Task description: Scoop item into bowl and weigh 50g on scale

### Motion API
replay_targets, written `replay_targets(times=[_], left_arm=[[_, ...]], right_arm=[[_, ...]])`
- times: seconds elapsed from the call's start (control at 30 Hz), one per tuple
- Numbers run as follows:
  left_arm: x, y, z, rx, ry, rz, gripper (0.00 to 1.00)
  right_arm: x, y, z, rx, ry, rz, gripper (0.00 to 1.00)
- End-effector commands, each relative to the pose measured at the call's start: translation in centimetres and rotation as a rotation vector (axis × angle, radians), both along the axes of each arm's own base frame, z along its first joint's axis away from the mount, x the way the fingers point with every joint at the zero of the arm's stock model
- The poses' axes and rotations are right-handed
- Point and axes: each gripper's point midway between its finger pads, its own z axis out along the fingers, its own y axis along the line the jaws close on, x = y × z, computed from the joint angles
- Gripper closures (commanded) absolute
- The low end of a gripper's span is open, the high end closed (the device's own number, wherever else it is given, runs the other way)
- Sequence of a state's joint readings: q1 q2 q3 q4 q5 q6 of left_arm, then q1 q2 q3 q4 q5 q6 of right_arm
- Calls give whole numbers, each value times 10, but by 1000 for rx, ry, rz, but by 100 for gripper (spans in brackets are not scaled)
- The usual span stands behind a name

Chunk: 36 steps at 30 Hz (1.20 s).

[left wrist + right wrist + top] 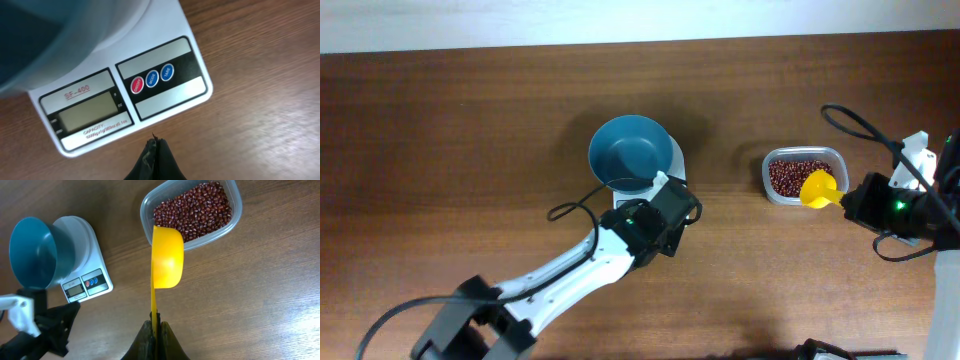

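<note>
The teal-blue bowl (630, 150) stands empty on the white scale (672, 168); both also show in the right wrist view, the bowl (32, 252) and the scale (87, 282). The scale's display and buttons (152, 79) fill the left wrist view. My left gripper (156, 145) is shut and empty, just off the scale's front edge. The red-brown beans (798, 176) lie in a clear container (192, 211). My right gripper (155, 326) is shut on the handle of a yellow scoop (167, 257), whose cup hangs at the container's near rim (818, 188).
The brown wooden table (470, 150) stretches left and behind the scale. The left arm (570, 270) lies diagonally across the front centre. A black cable (860, 125) loops behind the right arm at the right edge.
</note>
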<state>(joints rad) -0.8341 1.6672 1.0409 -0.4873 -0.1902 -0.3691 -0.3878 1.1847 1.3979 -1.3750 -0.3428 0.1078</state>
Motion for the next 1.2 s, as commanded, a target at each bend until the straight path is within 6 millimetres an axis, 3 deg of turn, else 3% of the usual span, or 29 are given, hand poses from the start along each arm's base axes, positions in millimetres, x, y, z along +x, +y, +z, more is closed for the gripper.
replay_targets(times=[0.0, 0.3, 0.63, 0.97, 1.17], left_arm=[[5, 6, -15, 70, -24, -4, 100], [18, 1, -37, 89, -54, 13, 100], [30, -4, -41, 80, -99, 29, 100], [23, -13, -42, 72, -96, 3, 100], [31, -4, -38, 118, -146, 36, 100]], right_arm=[[2, 0, 4, 6, -19, 5, 96], [5, -1, 5, 1, -31, 5, 96], [7, -2, 6, -3, -41, 6, 96], [8, -2, 6, -5, -44, 5, 96], [8, -2, 6, -4, -44, 6, 96]])
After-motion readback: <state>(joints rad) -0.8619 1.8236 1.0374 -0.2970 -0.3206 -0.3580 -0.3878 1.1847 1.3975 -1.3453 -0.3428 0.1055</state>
